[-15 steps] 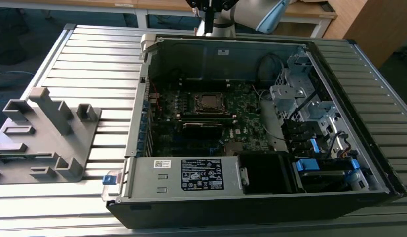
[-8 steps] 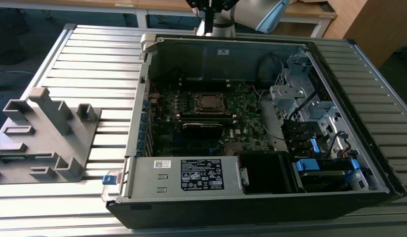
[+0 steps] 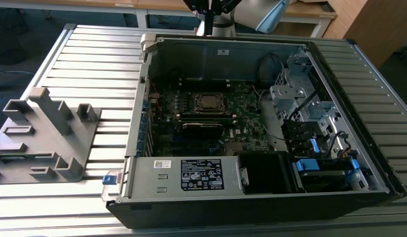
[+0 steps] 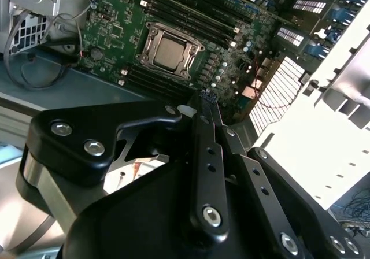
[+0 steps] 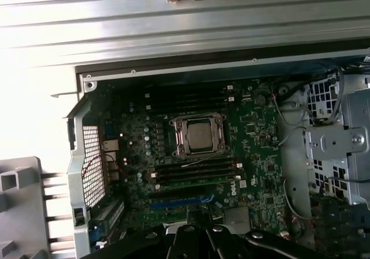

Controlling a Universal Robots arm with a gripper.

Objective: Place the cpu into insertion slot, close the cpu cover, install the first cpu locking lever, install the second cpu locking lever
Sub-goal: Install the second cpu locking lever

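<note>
The cpu (image 3: 208,102) (image 4: 171,51) (image 5: 200,135) lies flat in its socket in the middle of the green motherboard, its dull metal top showing. The cpu cover (image 4: 151,41) (image 5: 178,137), a silver frame, lies down flat around it. My gripper (image 4: 207,97) (image 5: 200,214) hangs well above the board, off to the side of the socket, and touches nothing. Its black fingers (image 4: 202,155) are shut together with nothing between them. The arm (image 3: 215,12) reaches in over the back wall of the open case. I cannot make out how the locking levers stand.
The open computer case (image 3: 145,98) lies on a slatted metal table. A labelled power supply (image 3: 200,175) sits at its near edge, and drive bays with blue tabs (image 3: 325,165) and cables at the exterior view's right. A grey fixture (image 3: 45,138) stands outside at the exterior view's left.
</note>
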